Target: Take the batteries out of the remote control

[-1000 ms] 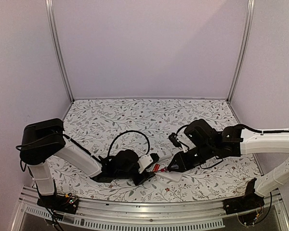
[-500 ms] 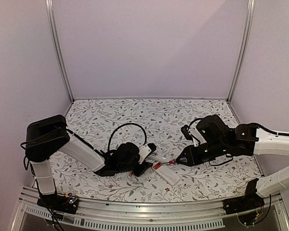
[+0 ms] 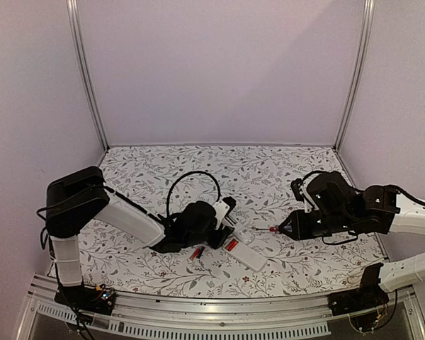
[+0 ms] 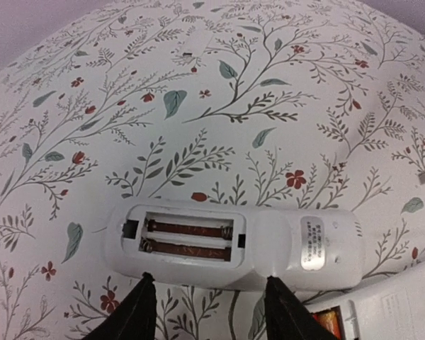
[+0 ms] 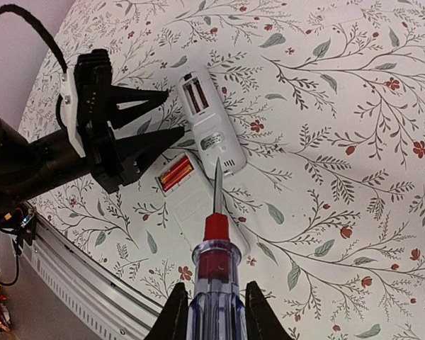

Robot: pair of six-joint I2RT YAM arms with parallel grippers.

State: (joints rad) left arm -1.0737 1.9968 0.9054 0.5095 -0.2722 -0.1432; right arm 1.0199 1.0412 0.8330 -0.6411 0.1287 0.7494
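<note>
While holding the screwdriver [image 5: 217,185] clamped in the right gripper [image 5: 216,319], aims the tip at the remote control [image 5: 211,134], lying between both grippers, without touching it. Has the left gripper [image 4: 209,312] spread open just beside the remote's long edge, closed on nothing. Finds 2 batteries [image 4: 188,237] seated side by side in the open recess. Could skid or flip the unbraced remote when prying. Could shoot a battery away, or slip the blade toward the left gripper, by levering too sharply.

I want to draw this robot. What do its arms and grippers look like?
The left arm and right arm have white tubes with chunky black joints. A black cable loops above the left wrist. The left gripper and right gripper have tapered black fingers.
</note>
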